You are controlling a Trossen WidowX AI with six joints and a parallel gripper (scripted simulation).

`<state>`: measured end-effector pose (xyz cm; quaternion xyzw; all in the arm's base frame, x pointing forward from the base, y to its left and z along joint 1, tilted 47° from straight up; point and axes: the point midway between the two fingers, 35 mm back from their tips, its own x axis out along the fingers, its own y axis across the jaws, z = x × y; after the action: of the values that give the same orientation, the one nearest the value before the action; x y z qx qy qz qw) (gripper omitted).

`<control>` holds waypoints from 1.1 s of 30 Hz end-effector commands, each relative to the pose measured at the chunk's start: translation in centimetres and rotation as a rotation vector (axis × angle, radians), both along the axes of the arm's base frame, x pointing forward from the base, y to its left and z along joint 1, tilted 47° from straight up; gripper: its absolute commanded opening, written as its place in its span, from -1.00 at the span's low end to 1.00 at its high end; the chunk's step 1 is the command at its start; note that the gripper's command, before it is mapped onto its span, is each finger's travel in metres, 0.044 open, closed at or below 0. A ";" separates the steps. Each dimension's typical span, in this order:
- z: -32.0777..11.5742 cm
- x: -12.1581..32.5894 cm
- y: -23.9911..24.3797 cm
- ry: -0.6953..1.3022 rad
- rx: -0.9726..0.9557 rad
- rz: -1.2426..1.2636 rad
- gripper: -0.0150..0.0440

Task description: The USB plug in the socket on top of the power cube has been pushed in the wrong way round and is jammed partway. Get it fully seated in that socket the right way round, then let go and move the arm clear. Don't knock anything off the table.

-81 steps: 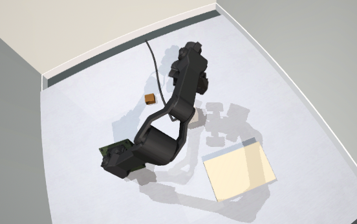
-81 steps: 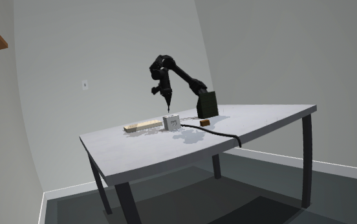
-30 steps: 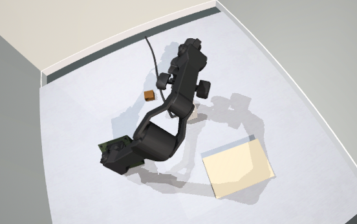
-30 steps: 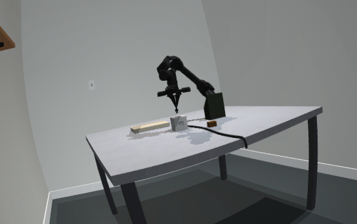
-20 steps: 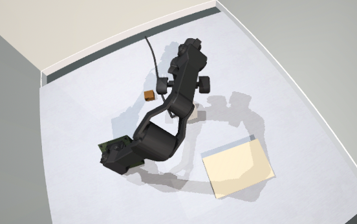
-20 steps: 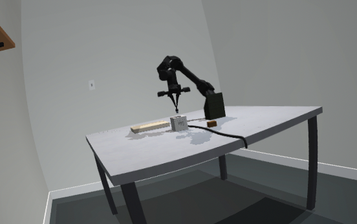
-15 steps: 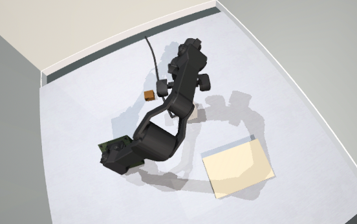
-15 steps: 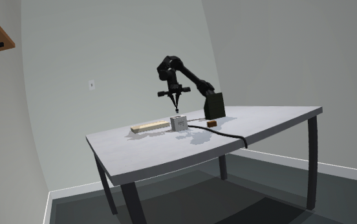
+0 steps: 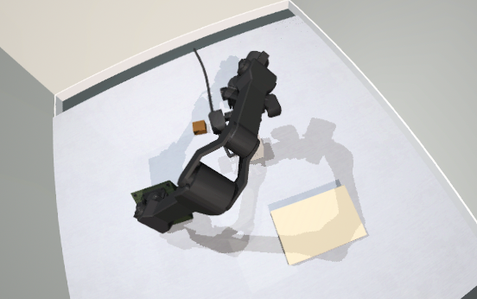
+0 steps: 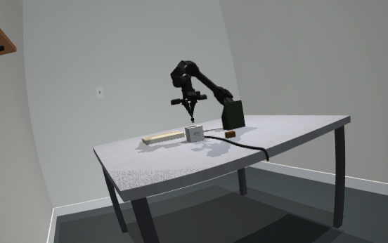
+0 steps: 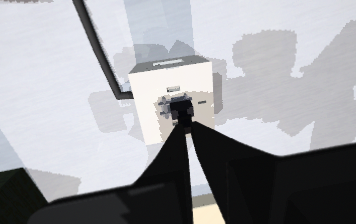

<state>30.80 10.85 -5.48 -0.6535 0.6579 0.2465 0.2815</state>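
The power cube [image 9: 260,152] [image 10: 195,135] [image 11: 145,90] stands on the table, pale and boxy, partly hidden by the arm in the top view. Several small slots show on its top in the wrist view. My gripper [image 10: 192,116] [image 11: 186,129] points down over it, shut on the USB plug [image 10: 192,121] [image 11: 181,109]. The plug is small and dark, and a light tip shows below it in the exterior view. It is held just above the cube's top, apart from it. In the wrist view it hides part of the top, so which way round its tip faces cannot be told.
A black cable [image 9: 207,82] [image 10: 242,143] [image 11: 100,55] runs from the cube's side over the table edge. An orange-brown block [image 9: 199,127] [image 10: 230,134] lies near it. A flat cream slab [image 9: 320,225] [image 10: 163,138] lies on the cube's other side. The dark green base block [image 10: 233,115] stands under the arm.
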 end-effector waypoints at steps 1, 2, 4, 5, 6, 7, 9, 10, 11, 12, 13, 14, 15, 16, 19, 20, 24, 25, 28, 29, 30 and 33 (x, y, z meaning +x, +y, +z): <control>0.0 0.0 0.0 0.008 -0.001 0.006 -0.49; 0.0 0.0 0.0 0.008 -0.001 0.006 -0.49; 0.0 0.0 0.0 0.003 -0.001 0.003 -0.49; 0.0 0.0 0.0 0.001 -0.001 0.001 -0.49; 0.0 0.0 0.0 0.001 -0.001 0.001 -0.49; 0.0 0.0 -0.1 0.001 -0.002 0.001 -0.49; 0.0 0.0 -0.1 0.001 -0.003 0.001 -0.49; 0.0 0.0 -0.1 0.001 -0.003 0.001 -0.49; 0.0 0.0 -0.1 0.001 -0.004 0.000 -0.49; 0.0 0.0 -0.1 0.001 -0.004 0.000 -0.49; 0.0 0.0 -0.2 0.001 -0.005 0.000 -0.49; 0.0 0.0 -0.2 0.001 -0.005 0.000 -0.49; 0.0 0.0 -0.2 0.001 -0.006 0.000 -0.49; 0.0 0.0 -0.2 0.001 -0.006 0.000 -0.49; 0.0 0.0 -0.2 0.001 -0.008 0.000 -0.49; 0.0 0.0 -0.3 0.001 -0.008 0.000 -0.49; 0.0 0.0 -0.3 0.001 -0.010 -0.001 -0.49; 0.0 0.0 -0.3 0.001 -0.011 -0.001 -0.49; 0.0 0.0 -0.4 0.001 -0.012 -0.001 -0.49; 0.0 0.0 -0.4 0.001 -0.013 -0.001 -0.49; 0.0 -0.1 -0.4 0.000 -0.013 -0.001 -0.49; 0.0 -0.1 -0.5 0.000 -0.015 -0.001 -0.49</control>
<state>30.78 10.55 -5.48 -0.6548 0.6590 0.2446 0.2778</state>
